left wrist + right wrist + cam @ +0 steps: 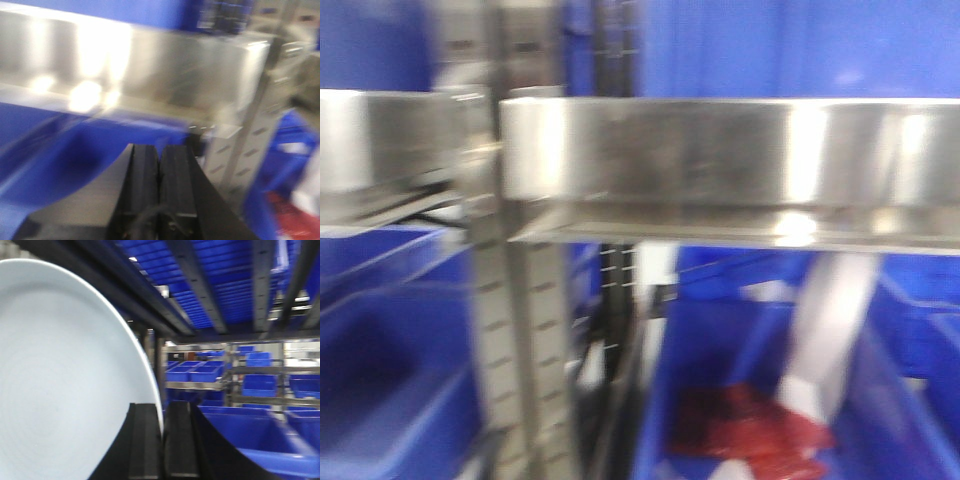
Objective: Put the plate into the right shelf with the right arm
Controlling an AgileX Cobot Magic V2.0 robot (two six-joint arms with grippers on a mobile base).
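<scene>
In the right wrist view the round white plate (65, 380) fills the left half of the picture, held on edge. My right gripper (161, 412) is shut on its rim, one black finger on each face. Behind it run blue bins (260, 440) and steel rails. The front view shows the right shelf's shiny front rail (720, 150), blurred, with blue bins below; no plate or arm shows there. My left gripper (159, 155) is shut with nothing between its fingers, in front of a steel rail (150, 65) and a blue bin (75, 160).
Perforated steel uprights (515, 330) stand left of centre between two racks. A blue bin (750, 400) lower right holds red packets (750, 435) and a white strip. Dark slats (200, 285) pass overhead in the right wrist view. More racks of blue bins (260, 385) stand far off.
</scene>
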